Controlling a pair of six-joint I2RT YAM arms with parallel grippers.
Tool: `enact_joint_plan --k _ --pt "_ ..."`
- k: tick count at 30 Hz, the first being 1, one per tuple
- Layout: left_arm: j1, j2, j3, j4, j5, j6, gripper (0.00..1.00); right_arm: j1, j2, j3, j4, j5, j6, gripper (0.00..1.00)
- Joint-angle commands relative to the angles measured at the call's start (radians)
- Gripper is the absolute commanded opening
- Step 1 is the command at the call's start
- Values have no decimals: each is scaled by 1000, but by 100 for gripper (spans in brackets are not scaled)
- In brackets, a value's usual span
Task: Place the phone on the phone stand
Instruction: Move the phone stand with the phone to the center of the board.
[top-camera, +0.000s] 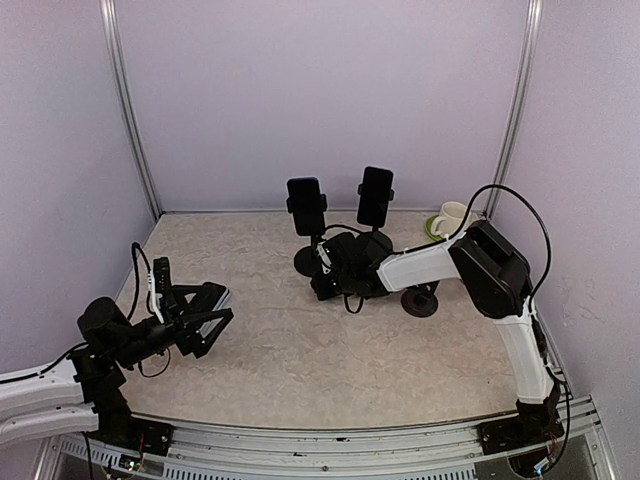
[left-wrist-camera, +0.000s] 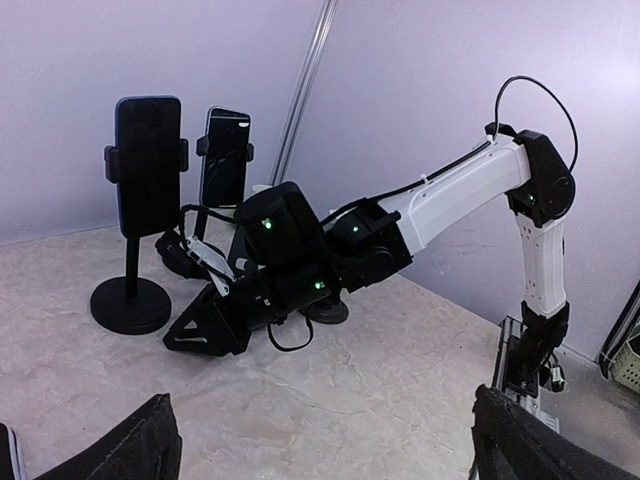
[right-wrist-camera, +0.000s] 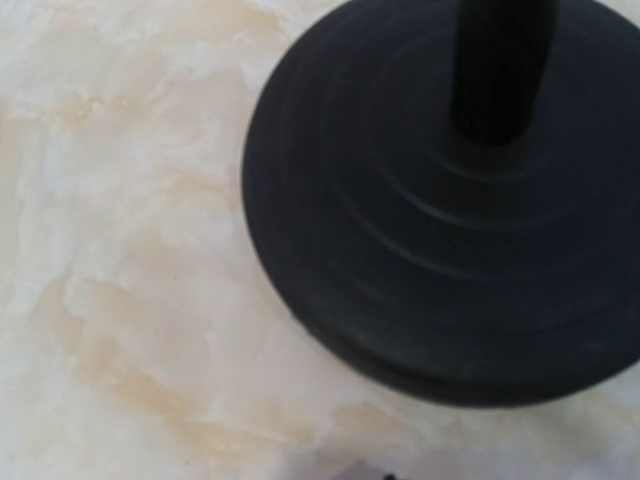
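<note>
Two black phones stand upright, clamped in black phone stands at the back of the table: the left phone (top-camera: 305, 205) (left-wrist-camera: 148, 165) and the right phone (top-camera: 375, 195) (left-wrist-camera: 227, 158). My right gripper (top-camera: 318, 272) (left-wrist-camera: 195, 290) lies low on the table against the left stand's round base (left-wrist-camera: 128, 305) (right-wrist-camera: 450, 220). Its jaws are slightly open and hold nothing. The right wrist view shows only that base and its pole, very close. My left gripper (top-camera: 205, 318) (left-wrist-camera: 330, 450) is open and empty at the near left, far from the stands.
A round black disc (top-camera: 420, 300) (left-wrist-camera: 330, 312) lies on the table under the right arm. A cream mug (top-camera: 450, 217) on a green saucer sits at the back right corner. Purple walls close three sides.
</note>
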Motion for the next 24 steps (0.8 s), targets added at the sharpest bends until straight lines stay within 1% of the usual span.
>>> enact_joint_plan --k 1,12,24 --pt "-5 -3 -18 18 -7 -7 99 -7 42 20 -26 6 35 28" --pt "-5 -7 -22 20 -8 -11 99 -34 97 89 -69 10 64 30" --pt "-6 -19 -21 11 -12 -10 99 -54 152 195 -132 9 43 31"
